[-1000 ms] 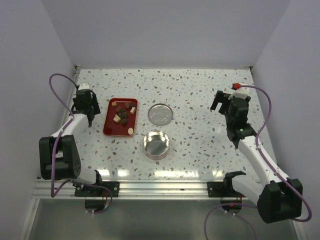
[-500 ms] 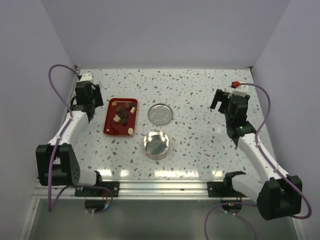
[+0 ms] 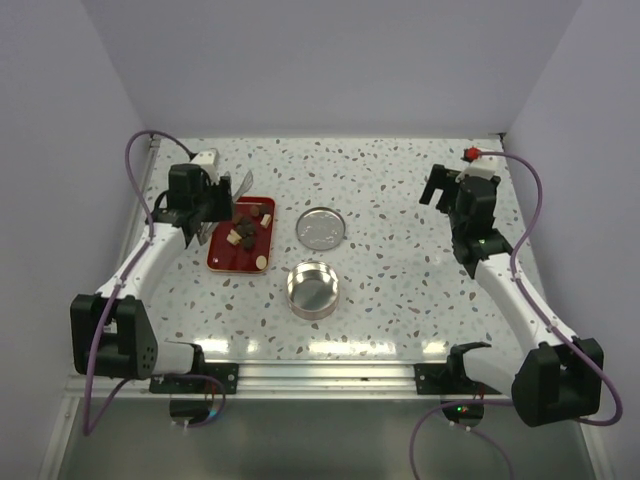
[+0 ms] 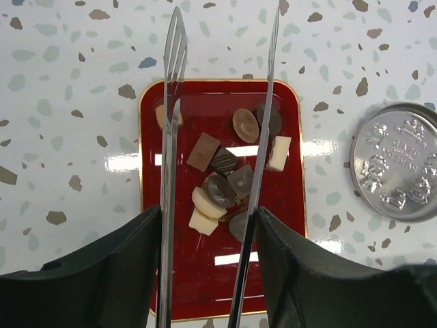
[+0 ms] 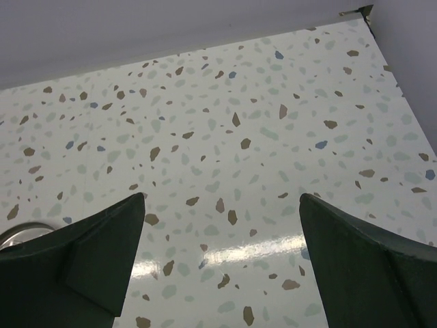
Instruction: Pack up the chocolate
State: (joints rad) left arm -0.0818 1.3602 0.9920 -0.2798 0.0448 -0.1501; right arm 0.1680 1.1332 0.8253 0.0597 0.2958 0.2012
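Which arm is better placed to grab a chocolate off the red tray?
Left. The left claw holds tongs over the chocolates on the red tray; the right claw hangs open across the table, nowhere near them.

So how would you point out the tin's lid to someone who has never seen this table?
On the speckled table, just right of the red tray, sit two round silver things. The lid is the farther one: flat, with an embossed pattern, while the nearer tin is deep and open.
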